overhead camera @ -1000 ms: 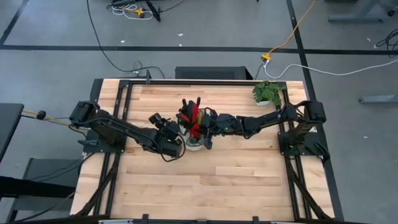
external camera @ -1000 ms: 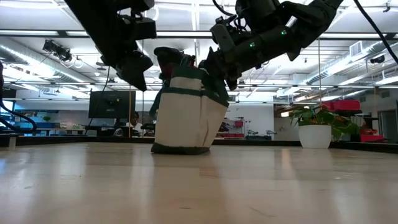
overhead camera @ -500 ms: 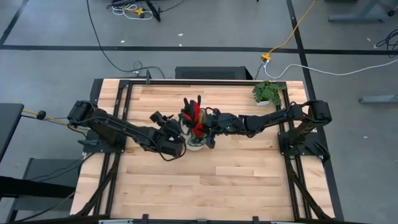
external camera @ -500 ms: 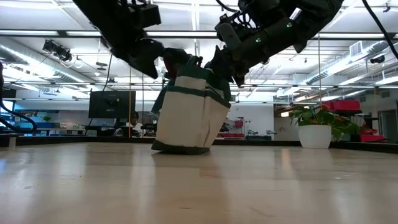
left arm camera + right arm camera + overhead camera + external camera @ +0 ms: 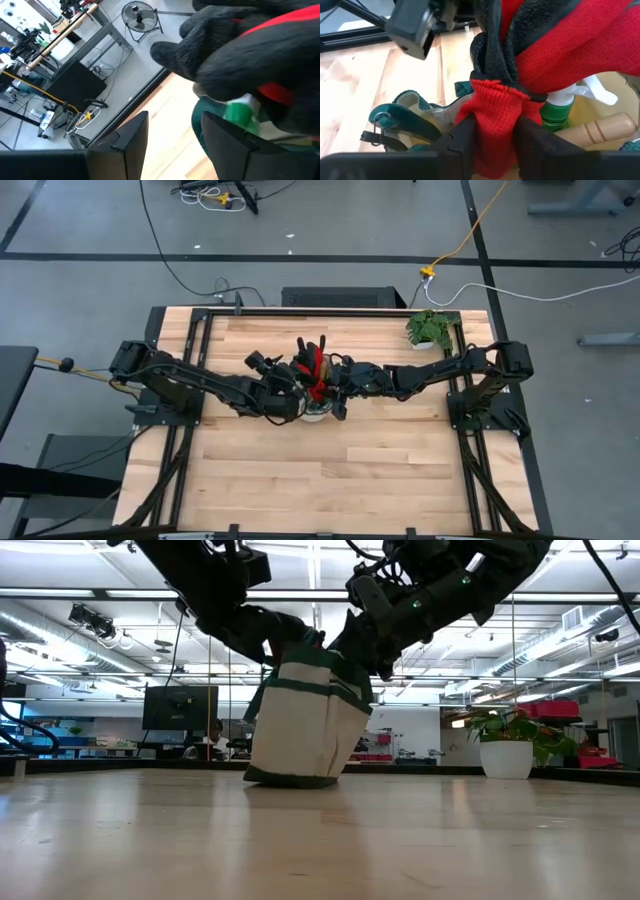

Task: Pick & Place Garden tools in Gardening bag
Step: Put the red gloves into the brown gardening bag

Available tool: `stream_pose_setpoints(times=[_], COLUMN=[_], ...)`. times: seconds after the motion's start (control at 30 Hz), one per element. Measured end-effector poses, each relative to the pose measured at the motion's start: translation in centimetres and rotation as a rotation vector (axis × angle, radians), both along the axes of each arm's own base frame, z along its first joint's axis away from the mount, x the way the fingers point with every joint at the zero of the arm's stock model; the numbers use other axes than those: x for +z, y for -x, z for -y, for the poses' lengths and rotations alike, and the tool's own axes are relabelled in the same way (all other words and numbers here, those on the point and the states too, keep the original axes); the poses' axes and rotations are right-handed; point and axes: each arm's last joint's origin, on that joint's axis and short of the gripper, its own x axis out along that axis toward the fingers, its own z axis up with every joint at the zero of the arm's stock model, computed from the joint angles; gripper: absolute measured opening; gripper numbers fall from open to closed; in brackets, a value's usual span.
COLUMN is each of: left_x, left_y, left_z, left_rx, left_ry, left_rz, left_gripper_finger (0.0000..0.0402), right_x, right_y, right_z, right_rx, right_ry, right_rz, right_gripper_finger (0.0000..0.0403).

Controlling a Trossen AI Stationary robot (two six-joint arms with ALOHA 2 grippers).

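Right gripper [image 5: 492, 135] pinches the knitted red cuff of the fuzzy red-and-black gloves [image 5: 560, 45] over the beige canvas bag [image 5: 300, 725] at frame centre, while the left gripper [image 5: 285, 385] stands open beside it.

Worktop [image 5: 300, 480] showing pale wood planks, satin sheen, in the high view's lower half. Bag [image 5: 300, 730] looking like matt beige canvas with dark green cloth trim, low view centre. Gloves [image 5: 545, 45] showing rough red knit and fuzzy black fabric. Spray bottle [image 5: 559, 107] looking glossy green plastic. Rake handle [image 5: 600, 127] showing smooth turned wood.
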Motion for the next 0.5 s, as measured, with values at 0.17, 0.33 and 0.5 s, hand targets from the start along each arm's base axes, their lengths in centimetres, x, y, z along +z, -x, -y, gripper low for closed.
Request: stream_pose_setpoints(times=[0.17,0.33,0.5], left_x=[0.0,0.0,0.0], left_y=[-0.1,-0.1,-0.1], left_z=[-0.4,-0.4,-0.4], left_rx=[0.009,0.008,-0.007], left_ry=[-0.005,-0.021,-0.014], left_rz=[-0.01,-0.019,-0.037], left_gripper_finger=[0.019,0.019,0.019], right_x=[0.8,2.3,3.1], right_y=[-0.4,-1.1,-1.5], right_z=[0.0,0.0,0.0], right_rx=[0.01,0.025,0.041], right_ry=[0.017,0.043,0.076], right_rz=[-0.028,-0.079,-0.071], right_gripper_finger=[0.0153,0.0172,0.0176])
